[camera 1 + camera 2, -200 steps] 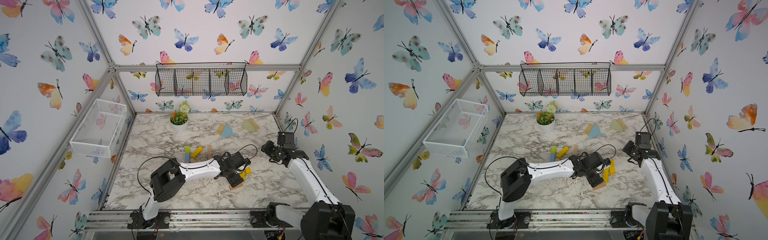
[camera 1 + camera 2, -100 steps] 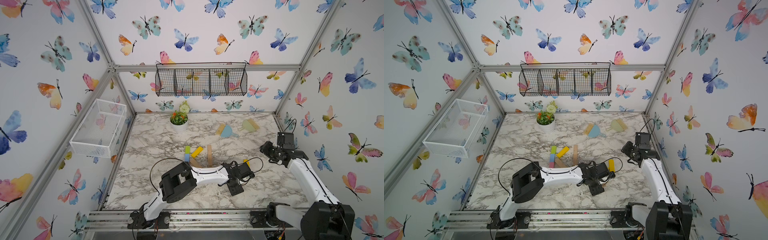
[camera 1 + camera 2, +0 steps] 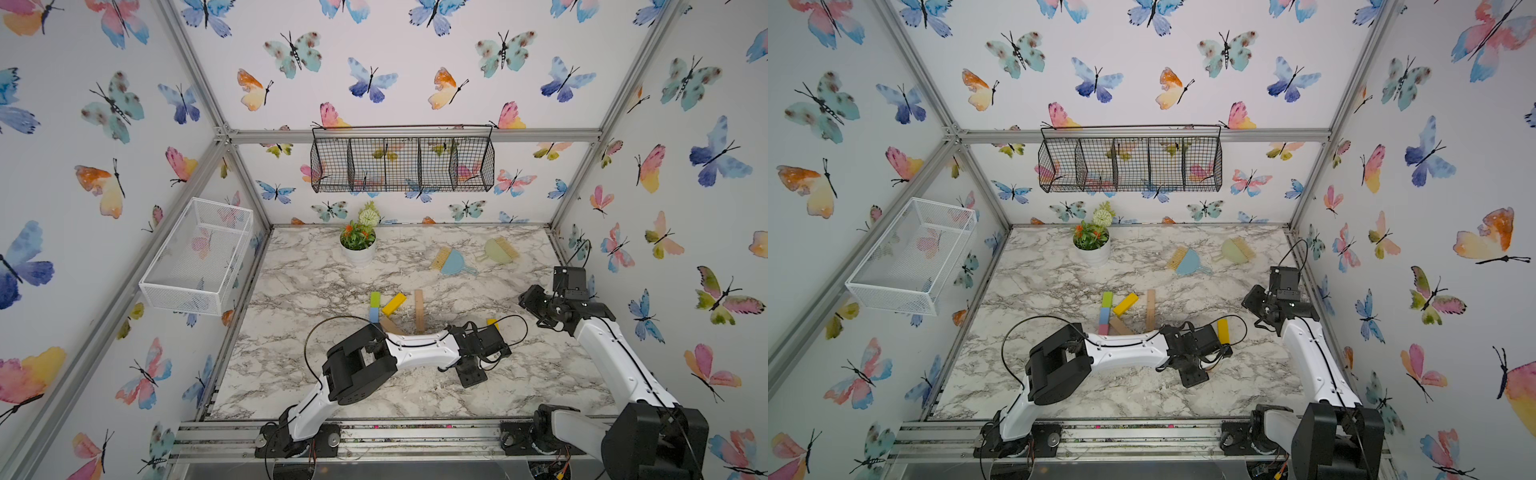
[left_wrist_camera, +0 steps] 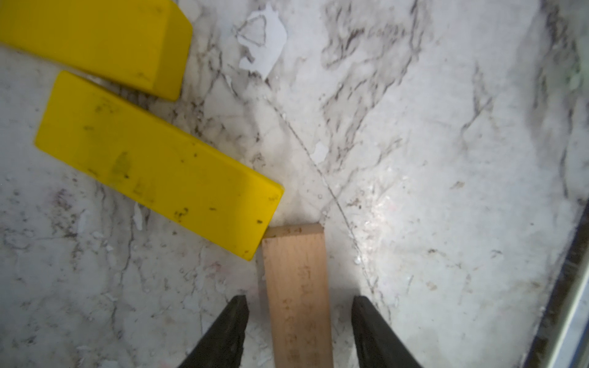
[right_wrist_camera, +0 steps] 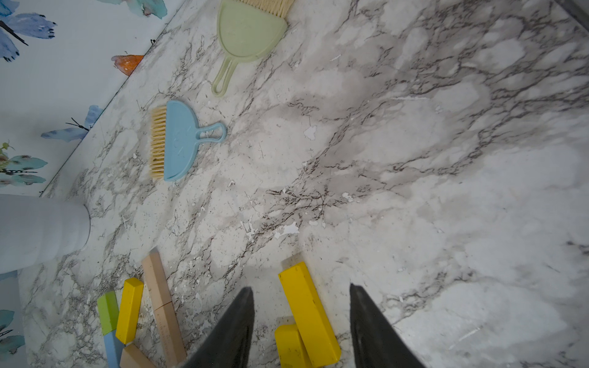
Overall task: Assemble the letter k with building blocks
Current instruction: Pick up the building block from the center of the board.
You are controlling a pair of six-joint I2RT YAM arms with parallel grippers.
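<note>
Left jaws apart, straddling a tan block (image 4: pixel 296 286) w/ a gap each side, not clamped; block's far end just beside a yellow block (image 4: pixel 153 162). Right jaws apart, holding nothing, above the bench (image 3: pixel 291 374). Top views hide that tan block under the arm but show lime-green block (image 3: pixel 375 299) and light-blue block (image 3: pixel 374 314) end to end nr bench centre. Marble bench, butterfly walls.

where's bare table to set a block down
Bare: between plant pot and lime-green block; between blue brush and right arm. Crowded: around the left hand, by the yellow blocks and tan block.
</note>
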